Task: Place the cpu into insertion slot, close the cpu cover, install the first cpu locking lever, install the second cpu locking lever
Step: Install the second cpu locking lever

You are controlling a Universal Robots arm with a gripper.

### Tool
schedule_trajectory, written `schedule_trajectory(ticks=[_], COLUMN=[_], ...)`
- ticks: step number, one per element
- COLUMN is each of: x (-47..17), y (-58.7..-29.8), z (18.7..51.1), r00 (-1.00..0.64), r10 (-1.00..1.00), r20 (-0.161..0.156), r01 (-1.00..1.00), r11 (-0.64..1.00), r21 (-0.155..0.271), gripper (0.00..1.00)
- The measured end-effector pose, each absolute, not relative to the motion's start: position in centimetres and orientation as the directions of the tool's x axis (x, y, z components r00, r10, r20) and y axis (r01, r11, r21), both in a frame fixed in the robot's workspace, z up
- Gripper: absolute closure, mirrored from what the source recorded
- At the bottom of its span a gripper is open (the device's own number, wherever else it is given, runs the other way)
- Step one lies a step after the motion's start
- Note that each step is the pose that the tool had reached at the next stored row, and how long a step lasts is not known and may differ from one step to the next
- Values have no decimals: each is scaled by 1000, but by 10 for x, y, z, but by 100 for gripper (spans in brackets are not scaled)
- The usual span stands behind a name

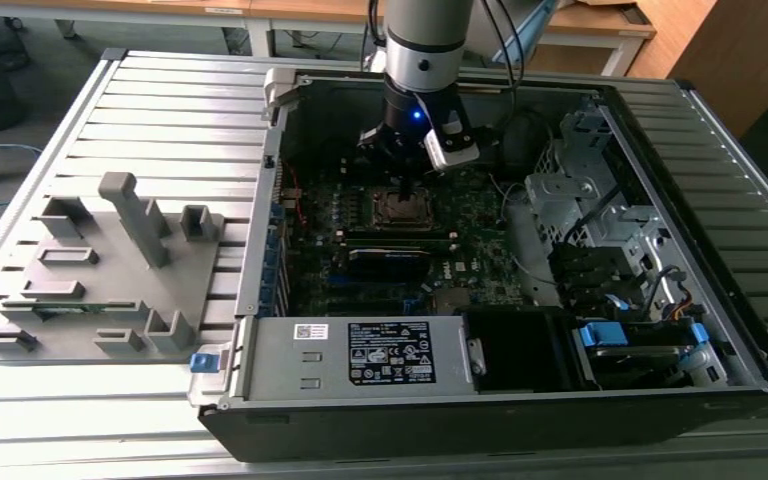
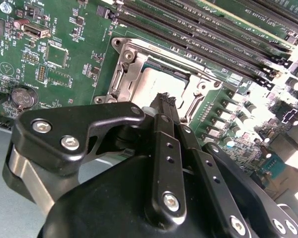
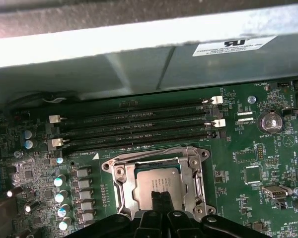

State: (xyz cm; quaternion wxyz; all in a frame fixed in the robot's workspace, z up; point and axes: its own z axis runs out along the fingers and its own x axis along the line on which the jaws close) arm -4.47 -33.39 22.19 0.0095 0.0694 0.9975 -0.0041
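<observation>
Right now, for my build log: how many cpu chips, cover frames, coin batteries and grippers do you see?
Square grey metal-topped cpu: 1
Thin silver metal cpu cover frame: 1
Round silver coin battery: 1
Black gripper: 1
Total: 4

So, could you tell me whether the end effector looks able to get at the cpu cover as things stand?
Probably yes: the end effector hangs right above the cpu cover, which lies flat around the cpu, and nothing stands between them.
</observation>
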Motion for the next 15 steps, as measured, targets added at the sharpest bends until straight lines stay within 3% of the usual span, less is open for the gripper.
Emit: schedule_trajectory(ticks=[15], x=[-45], y=[-334], z=[228], r00=[-990], r10=[138], r20=[-20], r01=[139], r11=[990], r21=[-7], gripper=[89])
